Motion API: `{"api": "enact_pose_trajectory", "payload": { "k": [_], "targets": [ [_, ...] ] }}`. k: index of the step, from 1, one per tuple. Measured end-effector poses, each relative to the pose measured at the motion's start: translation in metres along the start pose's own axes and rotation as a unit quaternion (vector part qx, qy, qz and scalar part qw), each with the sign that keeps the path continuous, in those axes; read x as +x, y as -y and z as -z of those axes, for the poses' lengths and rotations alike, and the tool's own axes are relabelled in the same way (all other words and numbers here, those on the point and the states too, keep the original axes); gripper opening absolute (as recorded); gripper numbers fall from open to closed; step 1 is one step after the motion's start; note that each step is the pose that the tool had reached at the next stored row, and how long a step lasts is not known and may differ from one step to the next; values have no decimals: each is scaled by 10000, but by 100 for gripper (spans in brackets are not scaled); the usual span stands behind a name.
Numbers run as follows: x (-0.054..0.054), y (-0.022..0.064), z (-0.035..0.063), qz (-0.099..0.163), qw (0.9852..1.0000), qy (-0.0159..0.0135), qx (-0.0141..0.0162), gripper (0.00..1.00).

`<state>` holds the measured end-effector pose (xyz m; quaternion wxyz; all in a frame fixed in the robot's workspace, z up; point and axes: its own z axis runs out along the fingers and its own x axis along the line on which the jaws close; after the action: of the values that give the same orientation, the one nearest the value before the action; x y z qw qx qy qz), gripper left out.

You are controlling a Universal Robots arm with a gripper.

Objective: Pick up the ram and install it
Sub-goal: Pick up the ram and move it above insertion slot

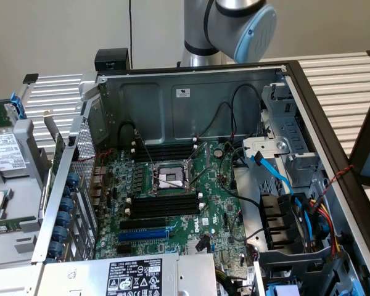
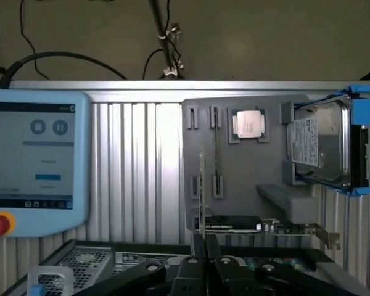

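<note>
The ram (image 2: 201, 185) stands upright and edge-on, apparently clenched between the fingers of the gripper (image 2: 202, 244), in front of the grey tray (image 2: 246, 179). A firm, centred hold matters here. Any tilt would likely set its edge crooked against the black slots (image 1: 165, 204) on the motherboard (image 1: 217, 206).

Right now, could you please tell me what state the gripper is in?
The gripper is closed on the long, thin green circuit-board ram stick, which is seen edge-on.
</note>
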<state>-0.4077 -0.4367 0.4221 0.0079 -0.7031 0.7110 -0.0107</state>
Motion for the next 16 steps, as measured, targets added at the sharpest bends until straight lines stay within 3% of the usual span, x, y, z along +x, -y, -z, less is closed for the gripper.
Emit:
{"api": "enact_pose_trajectory", "payload": {
  "k": [2, 4, 5, 7, 16],
  "targets": [
    [-4, 99, -2, -1, 10000, 21, -1, 12],
    [-22, 259, -9, -7, 10000, 57, 2, 12],
    [-24, 377, -13, -9, 9999, 143, 9, 12],
    [-33, 566, -19, -12, 9997, 256, 47, 12],
    [-77, 818, -26, -12, 9994, 324, 115, 12]
  ]
}}
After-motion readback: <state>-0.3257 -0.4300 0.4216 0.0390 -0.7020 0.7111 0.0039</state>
